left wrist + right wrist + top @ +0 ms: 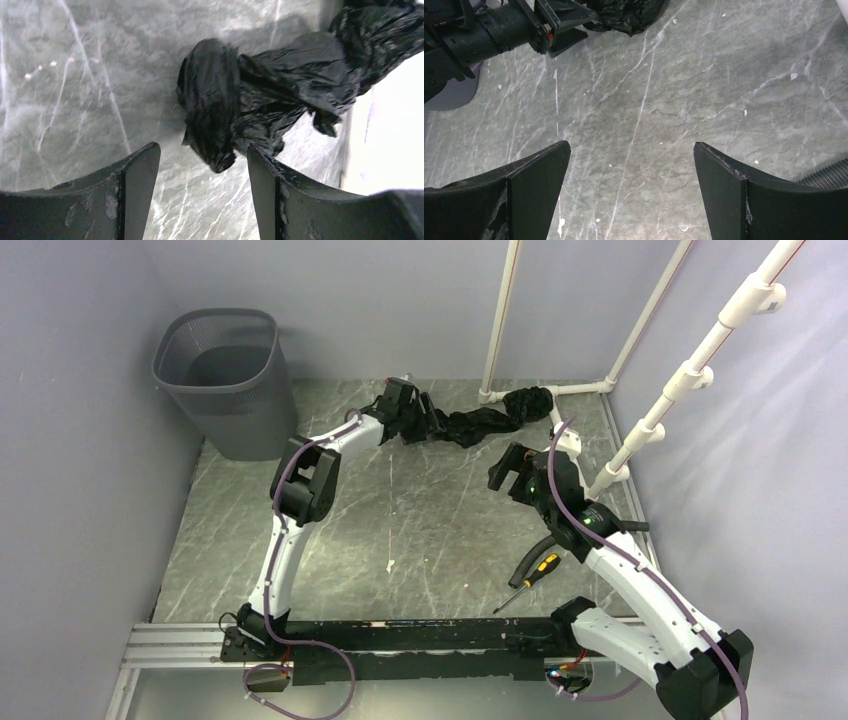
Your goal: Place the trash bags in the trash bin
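The trash bags (488, 420) lie as one crumpled glossy black strip on the marbled floor near the back wall. In the left wrist view their near end (235, 100) hangs down between my left gripper's (202, 150) fingertips, which stand apart around it with a clear gap only on the left. From above, the left gripper (425, 421) sits at the strip's left end. My right gripper (503, 472) hovers open to the right of centre, over bare floor, with nothing between its fingers (631, 146). The trash bin (222, 375), a dark grey mesh basket, stands upright in the back left corner.
A white pipe frame (500, 320) rises behind the bags and along the right wall. A yellow-handled screwdriver (533, 575) and a black ribbed hose (535, 548) lie near the right arm. Grey walls close in left, back and right.
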